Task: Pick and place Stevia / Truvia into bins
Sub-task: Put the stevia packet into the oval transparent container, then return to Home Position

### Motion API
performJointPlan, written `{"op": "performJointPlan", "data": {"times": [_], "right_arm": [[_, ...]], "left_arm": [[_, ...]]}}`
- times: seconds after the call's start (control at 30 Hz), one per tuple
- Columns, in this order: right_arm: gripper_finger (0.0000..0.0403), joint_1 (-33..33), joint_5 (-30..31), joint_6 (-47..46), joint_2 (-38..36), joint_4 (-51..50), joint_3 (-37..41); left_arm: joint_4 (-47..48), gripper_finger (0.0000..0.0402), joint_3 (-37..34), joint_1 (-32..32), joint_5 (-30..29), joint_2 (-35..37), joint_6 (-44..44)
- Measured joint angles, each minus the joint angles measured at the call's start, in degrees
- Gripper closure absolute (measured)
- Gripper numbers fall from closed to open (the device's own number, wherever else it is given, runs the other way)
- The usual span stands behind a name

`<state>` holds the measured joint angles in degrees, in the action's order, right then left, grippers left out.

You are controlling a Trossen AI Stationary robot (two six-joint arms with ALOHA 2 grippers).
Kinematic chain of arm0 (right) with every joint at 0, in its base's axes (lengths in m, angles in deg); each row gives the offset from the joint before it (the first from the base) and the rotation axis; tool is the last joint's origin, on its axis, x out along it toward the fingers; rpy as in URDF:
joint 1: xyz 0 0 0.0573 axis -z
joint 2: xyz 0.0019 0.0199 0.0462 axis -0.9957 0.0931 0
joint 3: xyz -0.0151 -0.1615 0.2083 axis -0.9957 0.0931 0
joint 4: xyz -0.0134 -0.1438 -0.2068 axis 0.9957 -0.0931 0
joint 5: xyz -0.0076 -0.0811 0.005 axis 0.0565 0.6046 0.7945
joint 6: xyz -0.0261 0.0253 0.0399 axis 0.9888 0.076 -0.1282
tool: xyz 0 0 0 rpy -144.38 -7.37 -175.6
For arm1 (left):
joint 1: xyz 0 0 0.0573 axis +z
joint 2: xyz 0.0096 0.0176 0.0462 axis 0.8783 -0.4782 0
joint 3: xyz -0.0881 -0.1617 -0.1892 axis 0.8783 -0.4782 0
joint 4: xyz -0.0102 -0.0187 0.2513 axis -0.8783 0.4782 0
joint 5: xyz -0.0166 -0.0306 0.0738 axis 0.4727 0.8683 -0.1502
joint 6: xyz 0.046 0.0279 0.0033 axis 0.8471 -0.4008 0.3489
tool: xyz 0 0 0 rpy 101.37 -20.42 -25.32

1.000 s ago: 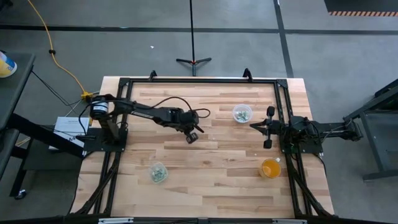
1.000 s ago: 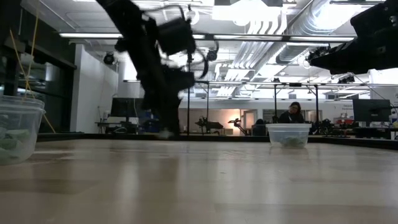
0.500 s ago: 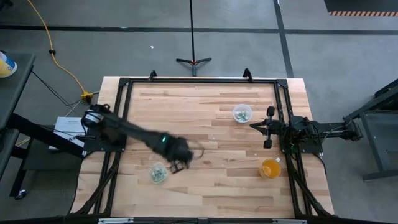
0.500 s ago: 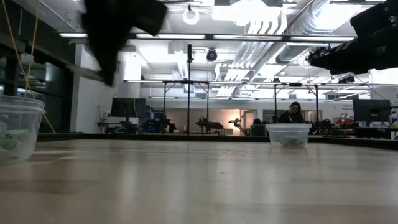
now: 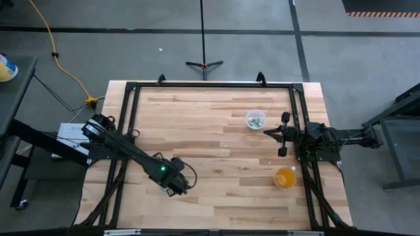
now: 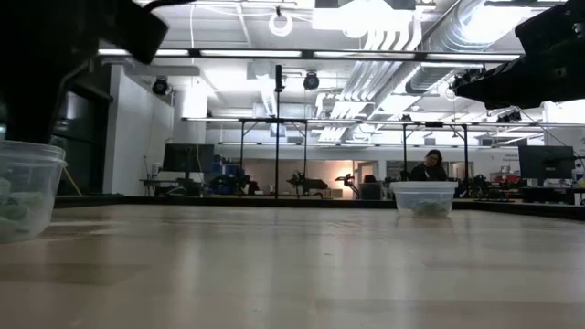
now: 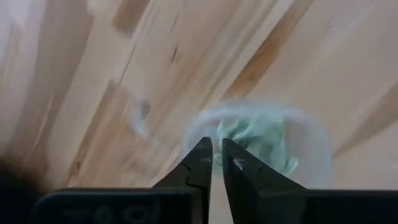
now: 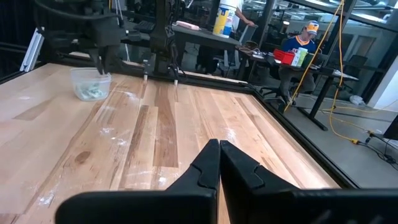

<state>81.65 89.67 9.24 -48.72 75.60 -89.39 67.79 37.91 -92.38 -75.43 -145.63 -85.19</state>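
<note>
My left gripper [image 5: 172, 185] hangs over the near-left clear cup and hides it in the high view. The left wrist view looks down past the slightly open fingertips [image 7: 215, 144] into that cup [image 7: 298, 134], which holds several pale green and white packets [image 7: 255, 138]. In the low view the same cup [image 6: 27, 187] stands at the left edge under the dark arm. The second clear cup [image 5: 255, 119], also holding packets, stands at the far right. My right gripper [image 8: 219, 149] is shut and waits at the table's right edge [image 5: 284, 134]. My left gripper points down over the cup's mouth without touching its rim. No packet sits between its slightly open fingertips.
An orange translucent cup [image 5: 285, 177] stands near the right arm's base, toward the near edge. A black frame [image 5: 210, 85] borders the wooden table. Bare wood lies between the two clear cups. A person sits in the room beyond the table [image 6: 430, 166].
My left gripper has lifted from the middle of the table and swung toward the near-left, ending over the near-left cup. The right arm has kept still.
</note>
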Motion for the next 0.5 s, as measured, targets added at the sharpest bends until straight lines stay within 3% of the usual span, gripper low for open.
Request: {"op": "performJointPlan", "data": {"times": [0.13, 0.2, 0.37, 0.5], "right_arm": [[0.0399, 0.00, 0.00, -0.03, 0.00, 0.04, 0.00], [0.0397, 0.00, 0.01, -0.03, 0.00, 0.23, 0.00], [0.0397, 0.00, -0.03, -0.05, 0.00, 0.62, 0.00], [0.0402, 0.00, -0.06, -1.36, -0.04, 0.78, 0.00]], "left_arm": [[-0.35, 0.0318, -2.09, 0.24, 0.25, 0.00, -1.52], [0.17, 0.0310, -2.60, 1.08, -3.46, 0.00, -2.09], [-2.83, 0.0276, -3.15, 1.80, -20.96, 2.88, 2.73], [-7.78, 0.0252, -4.88, 3.61, -25.62, 7.28, 9.27]]}}
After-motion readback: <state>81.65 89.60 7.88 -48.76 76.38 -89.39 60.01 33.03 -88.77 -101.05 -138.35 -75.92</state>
